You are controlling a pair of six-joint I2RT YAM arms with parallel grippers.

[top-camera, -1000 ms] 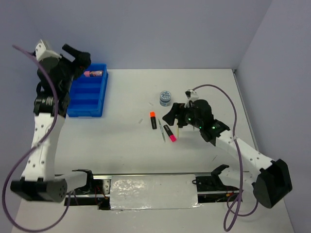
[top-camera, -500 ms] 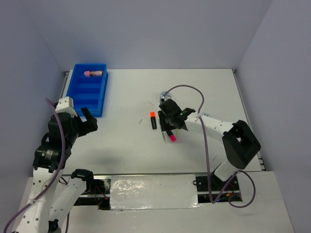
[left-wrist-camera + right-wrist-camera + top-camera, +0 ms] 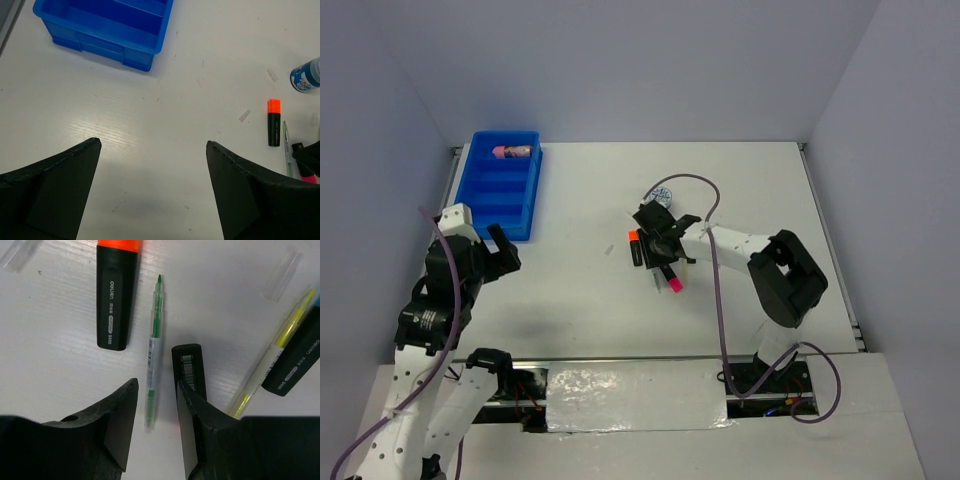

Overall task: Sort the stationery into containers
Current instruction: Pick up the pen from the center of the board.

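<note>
Right gripper [image 3: 156,389] low over the middle of the table [image 3: 570,290], jaws part-spread astride 1 thin green pen [image 3: 154,347], gaps showing either side, orange-capped marker [image 3: 116,305] just left of it; left gripper [image 3: 153,145] over the table on the near side of the blue tray [image 3: 100,41] at far left, jaws spread wide.

Top view: pens under right gripper [image 3: 660,255] too small to tell apart; patterned jar [image 3: 661,194] partly behind cable; pink-capped marker [image 3: 673,282] body half under gripper. Left wrist view: blue tray [image 3: 125,30] cut by top edge; jar cut by right edge; pink-capped marker mostly behind right gripper. Right wrist view: orange-capped marker [image 3: 116,295] cut by top edge; yellow pen [image 3: 274,355] lower end behind finger; rightmost marker [image 3: 295,365] cut by right edge.
</note>
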